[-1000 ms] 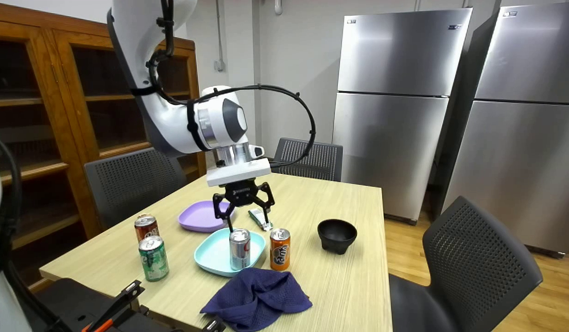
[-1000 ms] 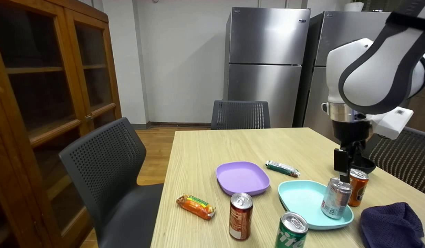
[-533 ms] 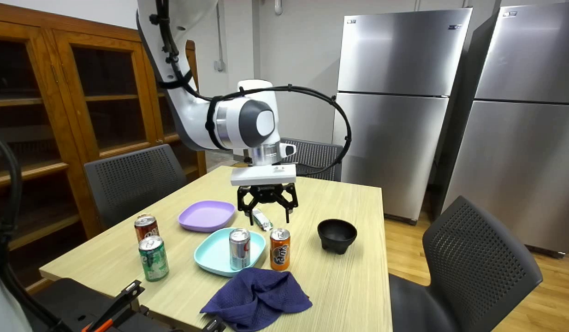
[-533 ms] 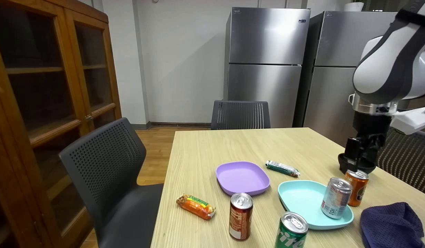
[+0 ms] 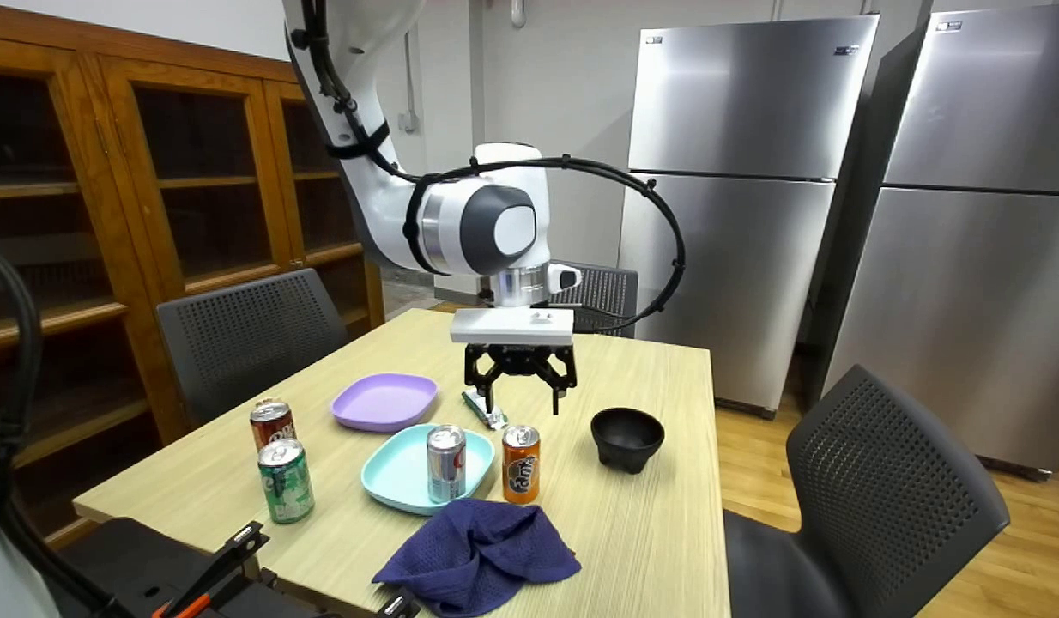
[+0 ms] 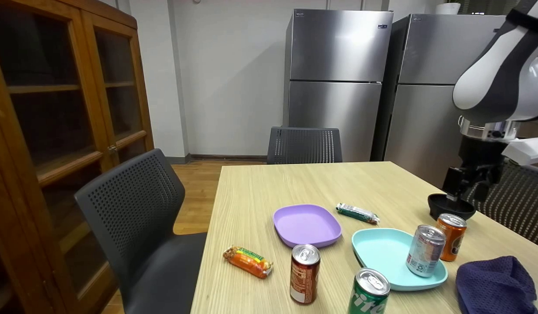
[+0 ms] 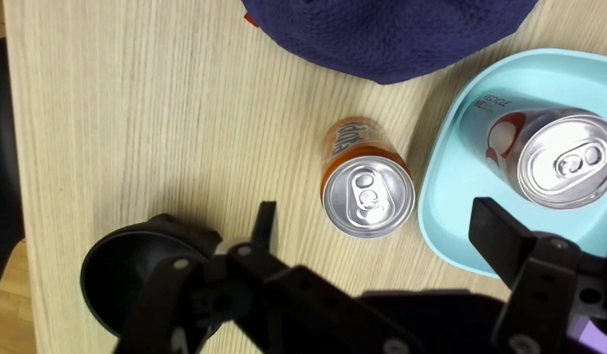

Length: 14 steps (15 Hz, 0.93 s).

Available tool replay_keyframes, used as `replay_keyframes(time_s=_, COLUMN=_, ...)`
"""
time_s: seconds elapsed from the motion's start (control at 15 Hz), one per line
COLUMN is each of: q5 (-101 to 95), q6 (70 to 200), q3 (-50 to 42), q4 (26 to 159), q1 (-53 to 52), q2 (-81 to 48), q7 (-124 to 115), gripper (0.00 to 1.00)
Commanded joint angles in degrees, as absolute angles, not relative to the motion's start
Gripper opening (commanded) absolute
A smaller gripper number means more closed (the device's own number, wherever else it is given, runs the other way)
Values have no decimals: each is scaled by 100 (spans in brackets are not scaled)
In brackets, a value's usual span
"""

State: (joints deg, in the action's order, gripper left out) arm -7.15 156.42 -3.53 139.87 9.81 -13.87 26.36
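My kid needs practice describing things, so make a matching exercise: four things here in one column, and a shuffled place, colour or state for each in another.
1. silver can
2. orange can
3. towel
4. claw

A. dark blue, crumpled
B. open, holding nothing
C. in the light blue plate
D. standing directly on the table

Pairs: 1-C, 2-D, 3-A, 4-B

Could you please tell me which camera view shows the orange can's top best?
The wrist view: it looks down on the orange can's top, showing it whole and uncovered, pull tab included. Both exterior views show it only as a small, narrow oval.
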Motion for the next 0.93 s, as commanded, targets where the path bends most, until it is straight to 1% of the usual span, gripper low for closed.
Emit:
replay_keyframes(time_s=0.0, q5=-727, q6=15627, q3=-334, q4=13983, q1=998, q2=-1384, q7=2622, gripper=100)
replay_keyframes(time_s=0.87, q5=-700, q6=15777, q3=-286, q4=13990, q1=1024, q2=-1453, q7=2740, gripper=100)
